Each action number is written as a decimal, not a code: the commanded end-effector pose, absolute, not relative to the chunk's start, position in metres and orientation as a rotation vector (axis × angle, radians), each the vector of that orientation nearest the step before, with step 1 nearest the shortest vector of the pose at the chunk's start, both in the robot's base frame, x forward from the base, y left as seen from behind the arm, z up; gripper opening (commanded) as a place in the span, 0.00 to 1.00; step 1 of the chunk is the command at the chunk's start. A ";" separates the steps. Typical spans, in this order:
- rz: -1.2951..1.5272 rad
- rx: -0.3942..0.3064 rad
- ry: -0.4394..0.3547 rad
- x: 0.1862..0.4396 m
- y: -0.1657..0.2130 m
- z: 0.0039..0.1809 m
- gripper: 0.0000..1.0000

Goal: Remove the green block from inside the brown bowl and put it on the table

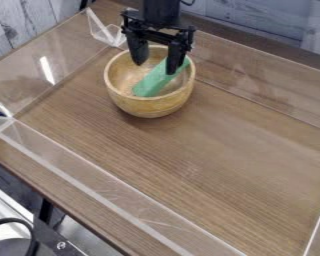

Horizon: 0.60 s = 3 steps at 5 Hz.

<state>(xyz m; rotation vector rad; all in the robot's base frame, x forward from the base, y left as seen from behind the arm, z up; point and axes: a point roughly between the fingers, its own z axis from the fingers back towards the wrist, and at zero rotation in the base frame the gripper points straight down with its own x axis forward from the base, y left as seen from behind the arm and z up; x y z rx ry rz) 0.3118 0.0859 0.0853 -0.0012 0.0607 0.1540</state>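
The brown bowl (149, 100) stands on the table (203, 160) at the upper left of the camera view. Inside it the green block (155, 83) leans tilted against the far right wall. My black gripper (156, 55) hangs straight down over the bowl's far rim, just above the block's upper end. Its fingers (132, 50) stand wide apart, open, with nothing between them. The block's top end lies partly behind the fingers.
A clear plastic barrier (69, 165) runs along the table's edges, nearest along the left and front. A broad stretch of wood-grain tabletop lies to the right of and in front of the bowl. A light plank wall (29, 25) shows at the upper left.
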 end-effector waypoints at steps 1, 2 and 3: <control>0.163 0.005 -0.039 0.326 0.091 0.113 1.00; 0.186 -0.002 -0.044 0.327 0.094 0.111 1.00; 0.203 -0.001 -0.043 0.328 0.097 0.107 1.00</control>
